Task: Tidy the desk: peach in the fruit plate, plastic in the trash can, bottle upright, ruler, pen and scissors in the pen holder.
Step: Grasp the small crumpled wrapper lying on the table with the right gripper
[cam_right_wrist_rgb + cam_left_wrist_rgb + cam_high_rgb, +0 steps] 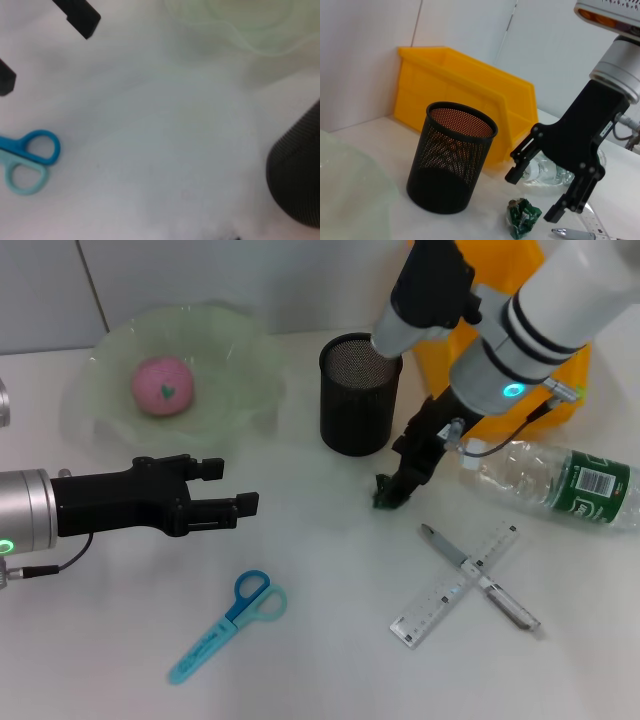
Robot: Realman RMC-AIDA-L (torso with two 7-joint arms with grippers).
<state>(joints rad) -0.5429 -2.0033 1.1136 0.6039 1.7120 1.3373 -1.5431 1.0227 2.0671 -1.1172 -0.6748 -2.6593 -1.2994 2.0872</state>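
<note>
Head view overhead, wrist views low and near, sharing pen holder (359,395), apparently.

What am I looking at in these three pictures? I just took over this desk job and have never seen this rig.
It is a two-armed robot; each arm ends in a black tool. One picture looks down from its head, the other two come from cameras on its wrists.

In the head view, the left tool hovers open and empty over the desk, in front of the plate that holds the peach. The right tool is open just above the plastic, beside the pen holder; nothing is held.

The bottle lies on its side in front of the yellow trash can. The pen and ruler lie crossed, and the scissors lie nearer the robot.
</note>
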